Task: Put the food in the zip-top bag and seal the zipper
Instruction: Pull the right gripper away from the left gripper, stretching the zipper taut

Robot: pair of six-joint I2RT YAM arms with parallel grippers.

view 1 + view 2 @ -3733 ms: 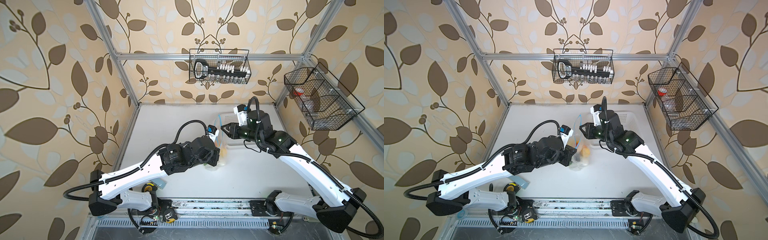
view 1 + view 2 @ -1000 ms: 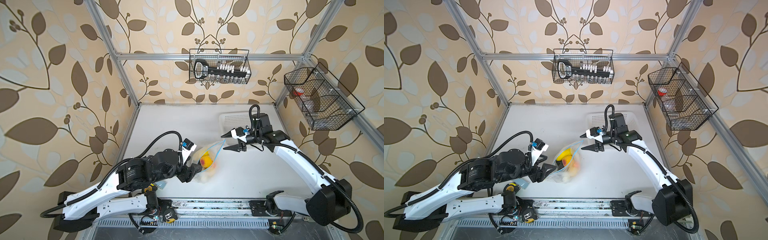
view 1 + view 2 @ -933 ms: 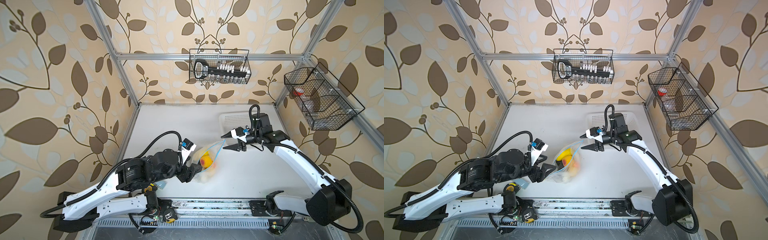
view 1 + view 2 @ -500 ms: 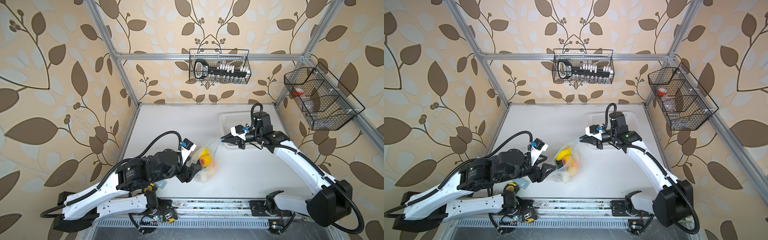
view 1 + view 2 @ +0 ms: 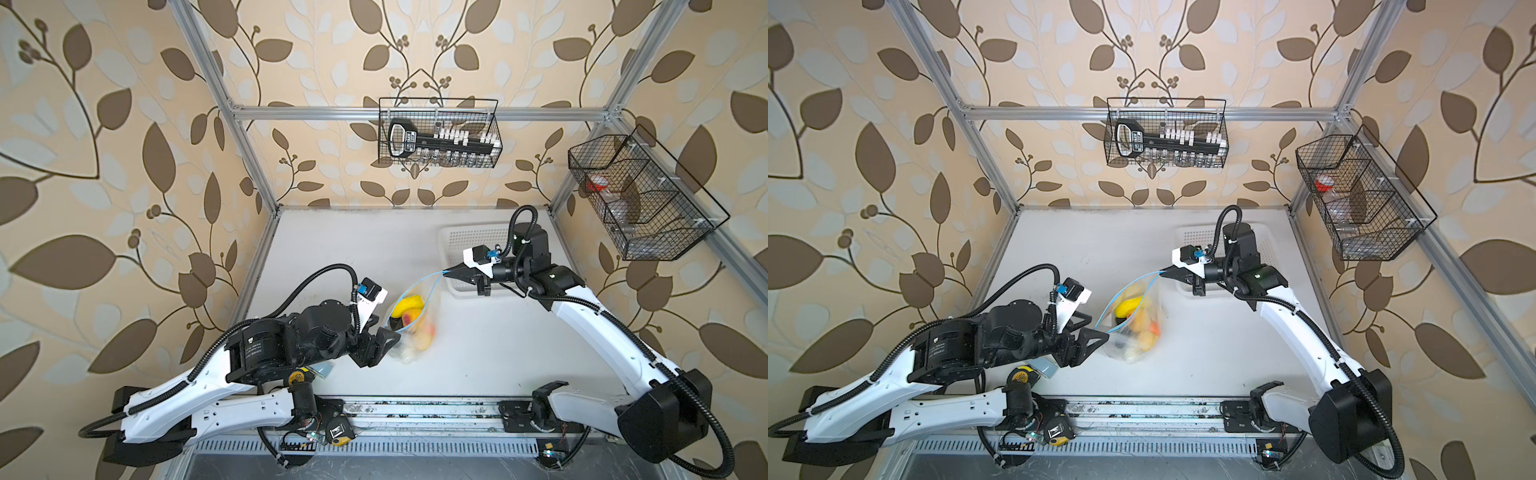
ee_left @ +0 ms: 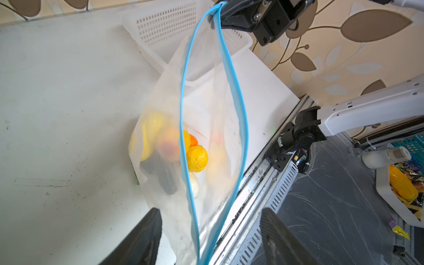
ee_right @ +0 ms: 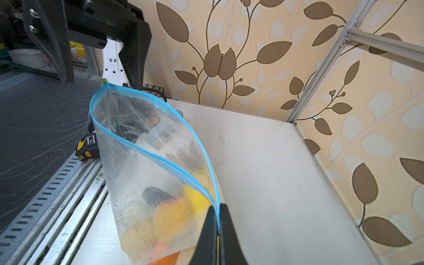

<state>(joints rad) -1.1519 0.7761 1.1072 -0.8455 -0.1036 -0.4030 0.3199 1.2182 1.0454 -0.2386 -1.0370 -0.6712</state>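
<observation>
**Bag is open between my two grippers**

My right gripper is pinched tight on one end of the zipper. Its two fingers press together with the blue strip squeezed between them. It holds that end up in the air. The white basket sits just behind and under it.

My left gripper is spread wide. The other end of the zipper runs into the gap between its two fingers. The little yellow tab sits there too. Neither finger pinches it. I cannot tell if the strip touches the gripper deeper in.

The bag stretches from one gripper to the other. Its bottom rests on the table, below the left gripper's fingertips and well down from the right one. The two blue sides of the zipper bow apart, so the mouth is open.

The food lies in a heap at the bottom of the bag. I see yellow and orange pieces, a dark piece and a pale one. The heap is close in front of the left gripper.
</observation>
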